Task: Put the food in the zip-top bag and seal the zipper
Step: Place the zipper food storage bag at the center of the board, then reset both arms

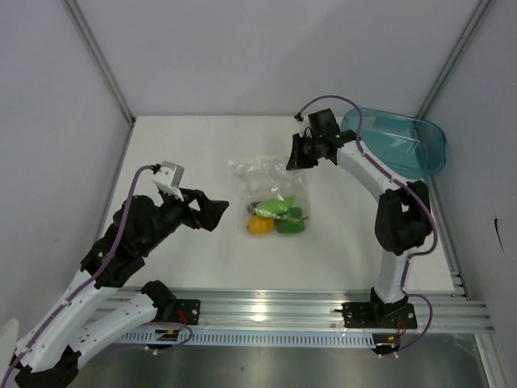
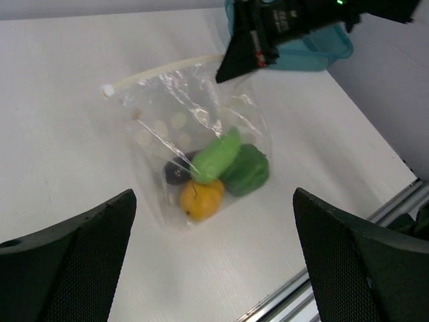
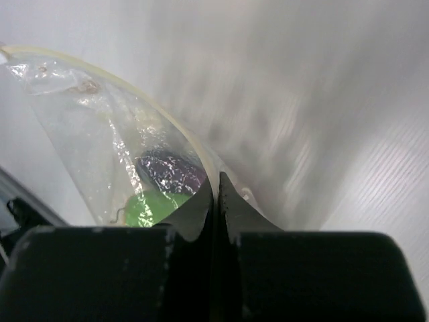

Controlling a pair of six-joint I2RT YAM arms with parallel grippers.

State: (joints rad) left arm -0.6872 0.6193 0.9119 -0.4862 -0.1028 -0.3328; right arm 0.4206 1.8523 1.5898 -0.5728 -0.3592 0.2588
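Clear bag held up by its far right corner over the white worktop, in the middle, between the two arms. Inside it, all four toy foods, bunched at the near end: orange fruit at the near left corner, dark green pepper just beside it on the right, light green piece lying across the top of both, purple eggplant tucked behind the light green piece and mostly hidden. Far half of the bag just crinkly and shiny. Zipper along the far edge, a pale strip with faint reddish marks near its left end. Pressed shut all the way along or not: cannot tell.

Right claw: squeezed tight shut, tips pinching the zipper at the far right corner of the bag. From its own camera, the pale strip curving right into the two black tips, eggplant and a bit of green showing through the plastic below.

Left claw: wide open, nothing in it. Hangs to the left of the bag, apart from it, pointing toward it. From its own camera, two black fingers far apart at the bottom corners, bag in plain sight between them.

Teal tray at the far right corner of the worktop, behind the right arm, well apart from the bag
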